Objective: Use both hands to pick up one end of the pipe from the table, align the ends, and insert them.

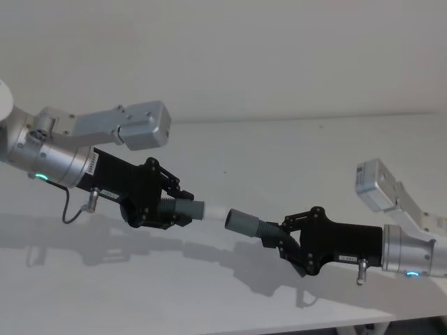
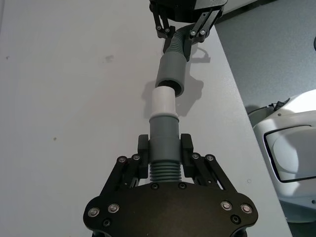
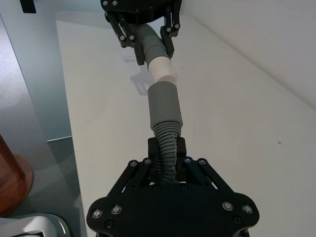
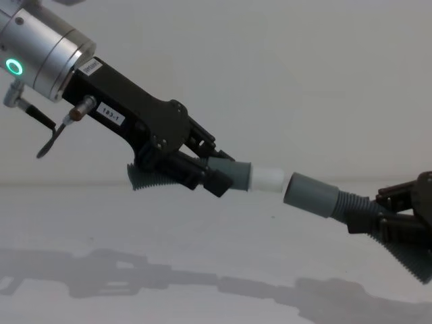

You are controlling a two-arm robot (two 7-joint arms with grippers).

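A reddish-brown rounded object [image 3: 12, 177] sits on the floor below a grey wall [image 1: 230, 56]

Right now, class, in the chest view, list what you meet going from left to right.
Left hand → its grey pipe piece → white tip → small gap → grey socket mouth → ribbed section → right hand.
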